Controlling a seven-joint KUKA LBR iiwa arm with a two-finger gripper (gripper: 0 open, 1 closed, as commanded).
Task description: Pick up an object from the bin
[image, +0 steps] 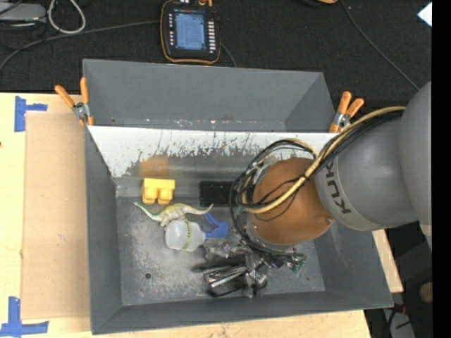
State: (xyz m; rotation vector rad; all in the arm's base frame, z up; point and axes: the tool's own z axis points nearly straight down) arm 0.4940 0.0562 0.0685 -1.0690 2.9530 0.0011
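Dark, shiny metal parts of my own gripper, at 6 o'clock over the floor of the bin [204, 108]. My gripper [257, 267] reached out toward 7 o'clock from my orange wrist cover [285, 203]. Whether my gripper was spread, pressed together or pinching an object could not be told, since the cover and cables hid part of it. A white bottle [184, 235] lay just beside the gripper at its 10 o'clock, with a blue piece [216, 227] between bottle and gripper and a pale toy lizard [173, 211] beyond. A yellow block [158, 190] and a black block [215, 192] sat side by side, by the far wall. I judged the step in hand to be the grasp itself. It would be done best by closing on one object rather than across several, then lifting straight up so that neighbours and the bottle were not dragged.
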